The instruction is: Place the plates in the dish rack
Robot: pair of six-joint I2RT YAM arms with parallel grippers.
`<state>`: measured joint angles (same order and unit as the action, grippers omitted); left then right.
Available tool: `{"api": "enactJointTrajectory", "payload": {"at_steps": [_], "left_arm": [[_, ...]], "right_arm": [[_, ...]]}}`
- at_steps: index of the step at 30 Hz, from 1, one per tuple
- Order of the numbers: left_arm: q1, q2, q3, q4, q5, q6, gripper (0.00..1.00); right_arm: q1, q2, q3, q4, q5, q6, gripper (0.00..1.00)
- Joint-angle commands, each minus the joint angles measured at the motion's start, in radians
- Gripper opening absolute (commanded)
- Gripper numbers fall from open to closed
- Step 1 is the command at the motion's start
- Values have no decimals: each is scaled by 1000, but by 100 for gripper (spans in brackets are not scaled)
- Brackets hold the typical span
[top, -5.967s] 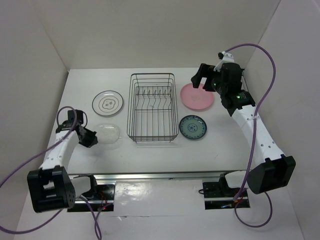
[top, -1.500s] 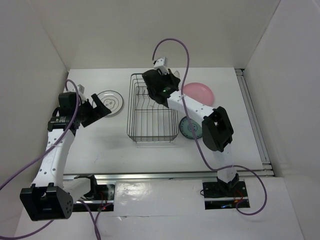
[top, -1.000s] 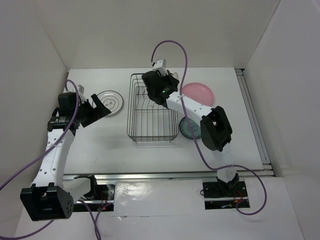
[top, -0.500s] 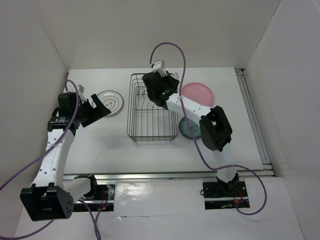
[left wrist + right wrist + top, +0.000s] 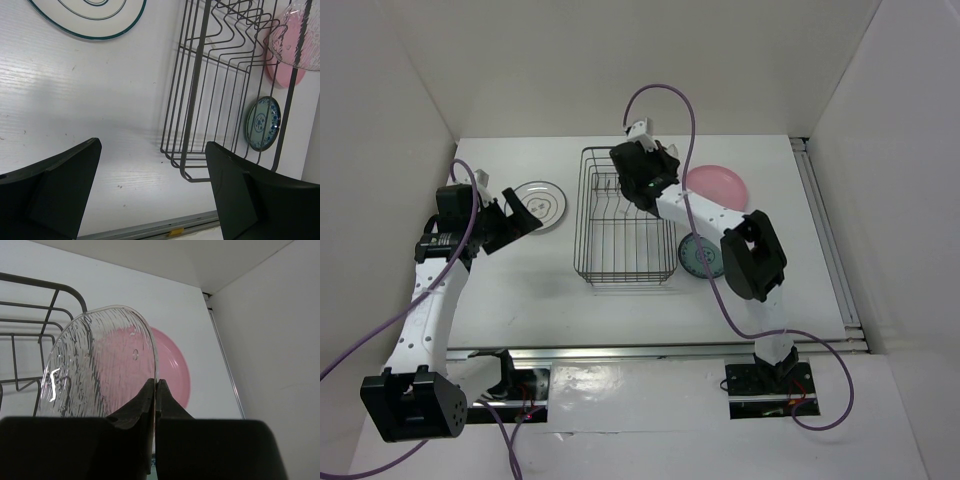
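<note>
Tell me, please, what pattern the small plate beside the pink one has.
The small plate: blue-on-white motifs, teal rim; left wrist view.

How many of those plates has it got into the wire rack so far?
Nothing looks racked yet: the dish rack shows only bare wires. In hand: the right gripper is shut on the clear glass plate, held on edge above the rack. Left to do: the pink plate, blue-green plate and white ringed plate lie flat on the table, the open left gripper near the white one.
</note>
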<state>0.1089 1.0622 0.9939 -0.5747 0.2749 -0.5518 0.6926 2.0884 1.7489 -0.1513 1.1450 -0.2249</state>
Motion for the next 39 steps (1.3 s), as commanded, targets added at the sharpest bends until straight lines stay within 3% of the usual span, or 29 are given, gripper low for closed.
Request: {"api": "enactJointTrajectory", "payload": {"at_steps": [1,14,24,39], "left_arm": [[6,-21,-3,36,20,18,99],[6,-11,-3,36,29,18,99],[15,-11,-12,36,38,18,99],[15,-11,-12,36,47,18,99]], "right_arm": [[-11,-56,-5,-37,-48,24,0],[-39,-90,-57,1,-96,-18,0],[8,-28,57,-74,-74,22,0],[18,-48,-45,81,-13,-146,0]]}}
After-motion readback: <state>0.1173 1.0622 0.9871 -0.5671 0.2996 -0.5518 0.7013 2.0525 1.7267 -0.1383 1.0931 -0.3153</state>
